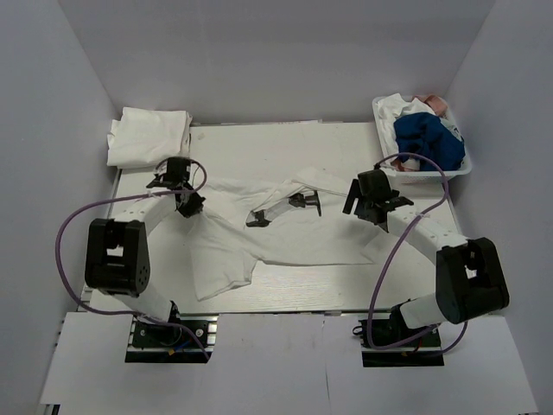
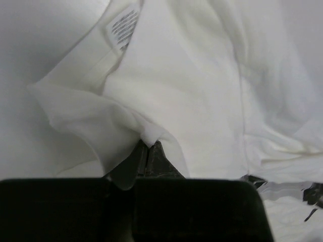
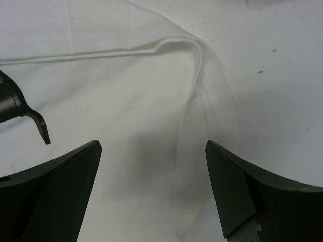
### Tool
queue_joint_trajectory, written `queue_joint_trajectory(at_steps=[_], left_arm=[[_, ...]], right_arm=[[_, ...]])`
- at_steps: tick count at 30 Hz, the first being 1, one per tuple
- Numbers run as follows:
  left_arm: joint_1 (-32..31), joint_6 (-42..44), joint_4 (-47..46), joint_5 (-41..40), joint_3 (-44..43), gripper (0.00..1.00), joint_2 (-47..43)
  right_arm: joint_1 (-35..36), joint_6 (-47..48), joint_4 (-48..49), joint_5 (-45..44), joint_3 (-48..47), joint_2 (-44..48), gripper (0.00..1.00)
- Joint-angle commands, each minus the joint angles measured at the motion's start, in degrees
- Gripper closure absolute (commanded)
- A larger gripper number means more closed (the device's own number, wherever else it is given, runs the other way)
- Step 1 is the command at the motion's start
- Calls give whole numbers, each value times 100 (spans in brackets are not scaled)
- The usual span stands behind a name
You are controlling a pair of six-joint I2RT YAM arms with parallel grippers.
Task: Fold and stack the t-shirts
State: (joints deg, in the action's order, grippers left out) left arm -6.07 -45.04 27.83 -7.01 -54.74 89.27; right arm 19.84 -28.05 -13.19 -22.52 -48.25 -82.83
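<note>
One white t-shirt [image 1: 276, 229] lies rumpled and spread across the middle of the table, its black print [image 1: 285, 207] facing up. My left gripper [image 1: 191, 206] is at its left edge. In the left wrist view that gripper [image 2: 149, 144] is shut on a pinched fold of this shirt, near the neck label [image 2: 123, 27]. My right gripper [image 1: 352, 197] hovers over the shirt's right edge. In the right wrist view it [image 3: 153, 148] is open with only flat fabric [image 3: 131, 101] below. A second t-shirt [image 1: 147, 137] lies folded at the back left corner.
A white basket [image 1: 467, 164] at the back right holds a blue cloth [image 1: 425, 138] and other laundry. Grey walls close in the table on the left, back and right. Purple cables loop beside both arms.
</note>
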Motion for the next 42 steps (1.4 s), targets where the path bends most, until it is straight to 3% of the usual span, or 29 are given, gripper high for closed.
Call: queue_joint_trajectory(at_steps=[1,10,11,12,14,15,17,18,19,21,26,29,34,37,38,42], left_arm=[[35,117,-797,24,-702,100,579],[35,522,71,550,-3443,98,2636],[35,522,230,551,-3595,94,2709],[35,592,518,612,-3683,73,2709],[35,653,731,691,-3536,54,2422],[35,654,828,596,-3161,38,2210],[-26,427,829,263,-2580,18,1344],[-26,295,751,9,-1942,3,1034],[-26,102,689,-72,-1605,0,735],[52,-127,758,-283,-798,0,-11],[53,-681,1101,-802,480,0,-910],[53,-805,1006,-908,1192,0,-1026],[53,-902,742,-856,1387,0,-658],[53,-788,556,-522,1457,4,-307],[53,-787,487,-338,1457,9,-236],[-8,-542,-126,128,1694,44,-130]], right_arm=[[-32,-157,27,90,228,416,10],[46,-8,-52,257,738,601,15],[108,236,-78,301,747,566,10],[152,300,-122,388,729,540,10],[388,379,-228,311,755,531,10],[529,353,-367,266,773,505,10],[730,284,-474,213,799,531,10],[784,248,-552,205,843,583,10],[837,204,-623,205,852,601,10],[1057,11,-754,213,861,654,10],[1417,-235,-878,275,1010,873,10],[1549,-499,-1088,30,958,830,10],[1629,-876,-1371,-270,931,768,11],[1611,-1017,-1379,-393,1002,628,24],[1620,-1131,-1397,-428,1010,549,34],[1611,-1553,-1713,-674,984,635,63]])
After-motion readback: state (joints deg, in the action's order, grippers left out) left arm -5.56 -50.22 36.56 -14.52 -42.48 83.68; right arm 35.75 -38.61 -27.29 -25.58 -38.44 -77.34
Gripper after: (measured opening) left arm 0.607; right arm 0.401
